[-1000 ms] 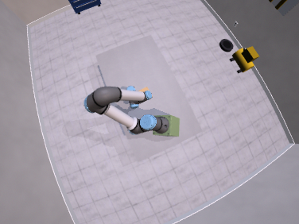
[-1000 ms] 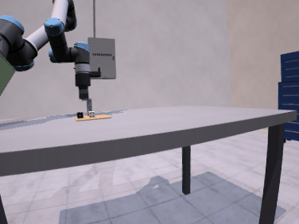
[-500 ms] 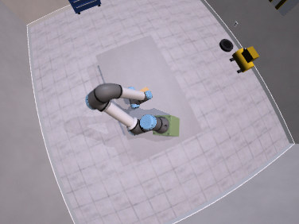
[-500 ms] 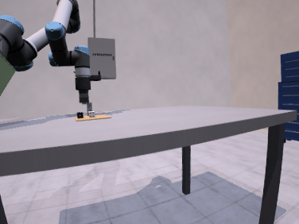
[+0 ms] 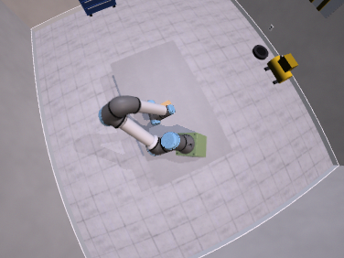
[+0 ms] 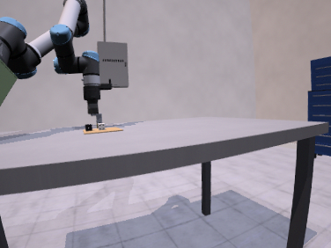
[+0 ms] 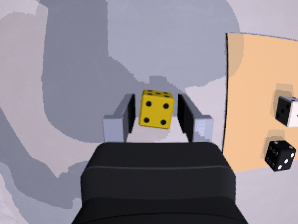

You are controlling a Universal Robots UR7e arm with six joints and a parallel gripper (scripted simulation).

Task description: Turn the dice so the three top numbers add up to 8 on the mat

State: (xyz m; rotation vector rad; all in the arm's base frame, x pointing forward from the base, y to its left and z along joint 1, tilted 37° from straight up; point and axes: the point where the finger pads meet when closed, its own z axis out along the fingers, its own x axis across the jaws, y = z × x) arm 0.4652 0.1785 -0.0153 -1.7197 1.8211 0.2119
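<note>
A yellow die (image 7: 156,114) lies off the mat on the table, its four-pip face toward the wrist camera. My gripper (image 7: 156,106) (image 6: 99,119) is open, with the die in view between its fingers and a gap on both sides. The fingertips' exact height over it is unclear. The orange mat (image 7: 250,65) (image 6: 118,130) (image 5: 167,102) lies flat to the right in the wrist view. On it are a white die (image 7: 289,111) (image 6: 101,126), cut by the frame edge, and a black die (image 7: 280,155) (image 6: 88,127) showing three pips in a diagonal. The yellow die is not clear in the top and exterior views.
The grey table (image 6: 211,132) (image 5: 160,64) carries the arm on a green base block (image 5: 200,145). The mat's left edge stands a short way right of my right finger in the wrist view. The arm's shadow falls across the table around the yellow die.
</note>
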